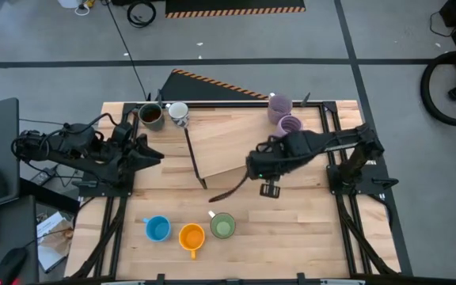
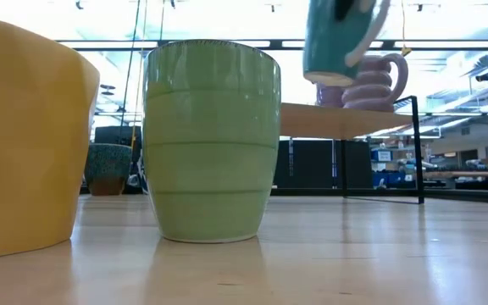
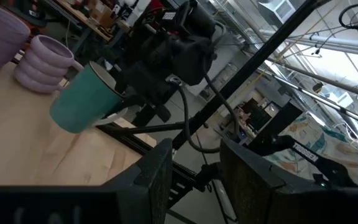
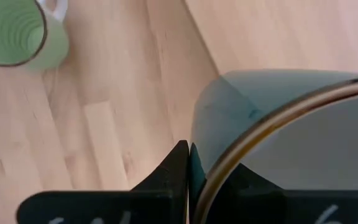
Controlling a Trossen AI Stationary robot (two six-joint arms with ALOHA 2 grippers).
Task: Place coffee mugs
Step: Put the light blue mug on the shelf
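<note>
Above the table's middle, the right hand pinches a teal mug's rim — mug tilted, mouth toward the hand.

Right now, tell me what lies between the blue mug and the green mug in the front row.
The orange mug sits between the blue mug and the green mug, as the high view shows.

Table: we see a light wooden top.
Tape: we see orange-black striped tape just behind it.
Floor: grey concrete.
</note>
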